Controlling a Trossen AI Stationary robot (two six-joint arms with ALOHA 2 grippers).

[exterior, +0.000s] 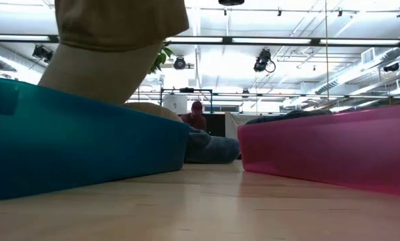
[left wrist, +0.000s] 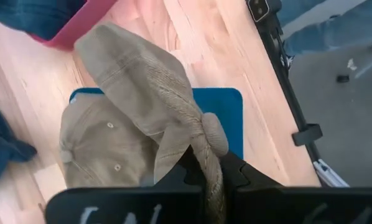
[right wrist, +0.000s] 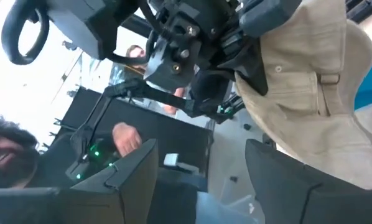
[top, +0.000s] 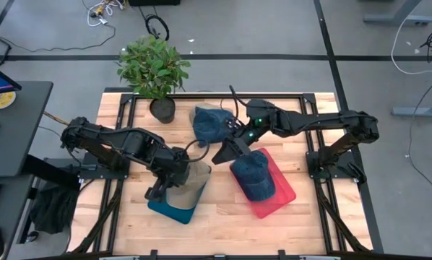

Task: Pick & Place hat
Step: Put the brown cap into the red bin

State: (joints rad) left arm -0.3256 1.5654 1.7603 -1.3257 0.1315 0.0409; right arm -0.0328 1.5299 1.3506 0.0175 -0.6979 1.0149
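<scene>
Hats: some tan [top: 189, 180], two blue [top: 254, 174], two trays [top: 171, 212]

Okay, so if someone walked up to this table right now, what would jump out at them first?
Probably the tan hat pinched in the left gripper above the teal tray near the front of the table. Beside it, a blue hat sits on the pink tray, with the right gripper open just behind it. A leafy potted plant stands at the back edge.
</scene>
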